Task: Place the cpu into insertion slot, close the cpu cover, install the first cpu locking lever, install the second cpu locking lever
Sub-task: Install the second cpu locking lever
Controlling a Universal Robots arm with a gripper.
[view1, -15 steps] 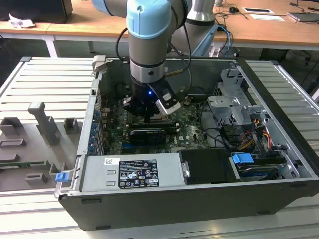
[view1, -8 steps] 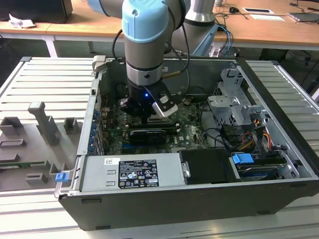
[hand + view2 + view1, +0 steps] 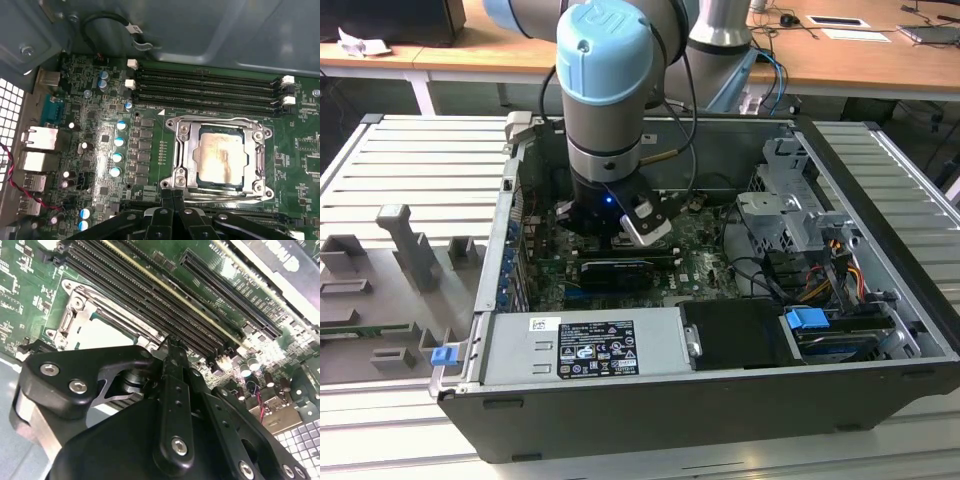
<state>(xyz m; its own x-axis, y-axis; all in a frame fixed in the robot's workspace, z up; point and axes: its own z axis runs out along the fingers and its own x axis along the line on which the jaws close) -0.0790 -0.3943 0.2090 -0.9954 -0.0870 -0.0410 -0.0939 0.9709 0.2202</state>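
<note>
The cpu point(image 3: 220, 159), a pale silver square, lies in the insertion slot point(image 3: 172, 125) on the green motherboard. The cpu cover point(image 3: 186, 150), a silver frame, lies flat around the chip, and thin metal levers point(image 3: 220, 119) run along its edges. My gripper point(image 3: 172, 192) is shut with its two black fingers pressed together, the tips just beside one corner of the socket frame; nothing shows between them. In the second wrist view the gripper point(image 3: 172, 345) points at the board next to the socket, where part of the cpu point(image 3: 105, 332) shows. The arm point(image 3: 605, 90) reaches down into the open computer case.
Long black memory slots point(image 3: 205, 87) run along two opposite sides of the socket. Rear ports point(image 3: 37, 142) and capacitors point(image 3: 118, 142) stand on a third side. A black card point(image 3: 615, 272), the power supply point(image 3: 585, 345) and a drive cage point(image 3: 790, 200) crowd the case.
</note>
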